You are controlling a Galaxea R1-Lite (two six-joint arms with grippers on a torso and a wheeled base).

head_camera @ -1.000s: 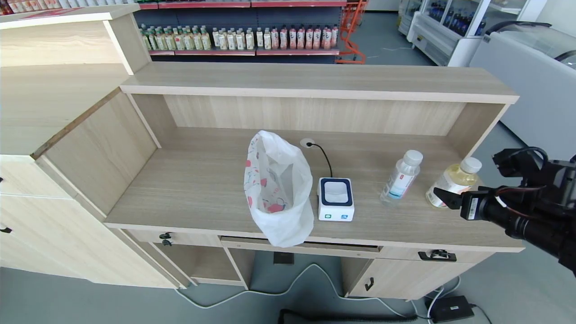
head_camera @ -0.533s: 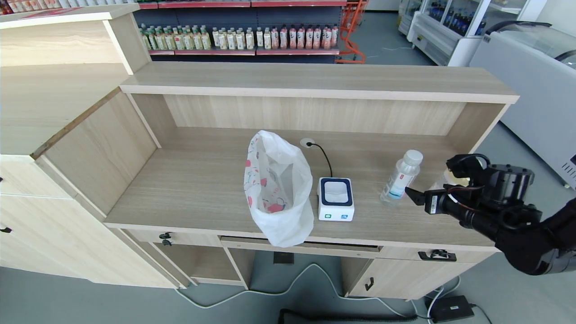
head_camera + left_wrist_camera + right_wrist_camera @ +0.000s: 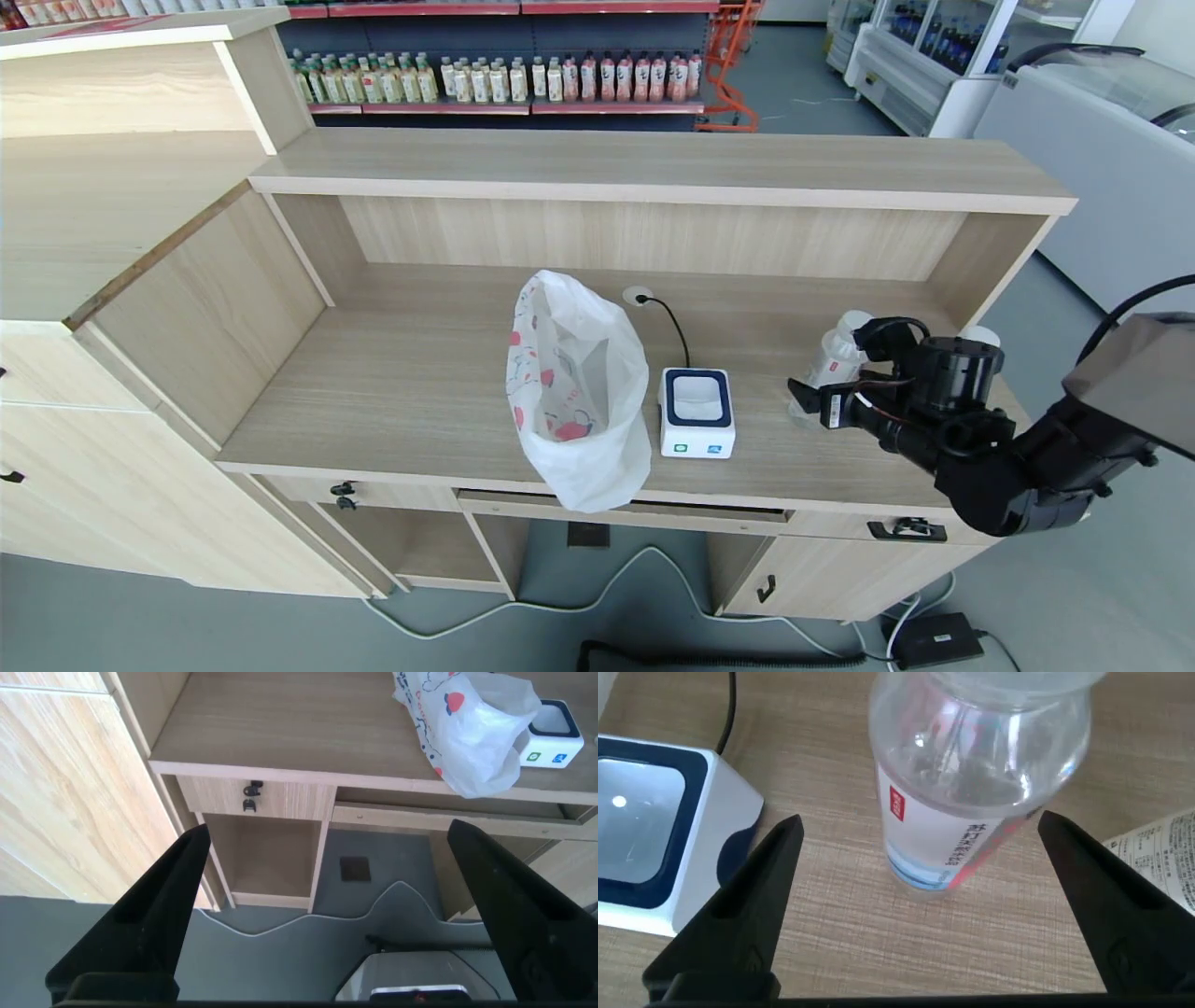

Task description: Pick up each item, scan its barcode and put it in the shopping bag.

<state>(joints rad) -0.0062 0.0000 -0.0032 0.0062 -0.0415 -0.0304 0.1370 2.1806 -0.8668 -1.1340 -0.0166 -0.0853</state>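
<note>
Between your right gripper's point(image 3: 920, 826) wide-open jaws the bottle point(image 3: 971, 775) stands untouched on the wooden counter point(image 3: 420, 373), near the scanner point(image 3: 696, 412) and bag point(image 3: 576, 387). Your left gripper point(image 3: 327, 835) hangs wide open out in front of the counter. Drink shelves point(image 3: 495, 79) and freezers point(image 3: 1102, 121) stand behind.

Right pincer point(image 3: 825, 356) moved left, now flanking water bottle point(image 3: 971, 784).

Head view looks forward and down over the whole counter point(image 3: 411, 373) from well back; left wrist view, seemingly farther out off its front edge, looks down, sharing the shopping bag point(image 3: 579, 401) and scanner point(image 3: 696, 411); right wrist view sits close above the clear bottle point(image 3: 971, 793), sharing the scanner.
</note>
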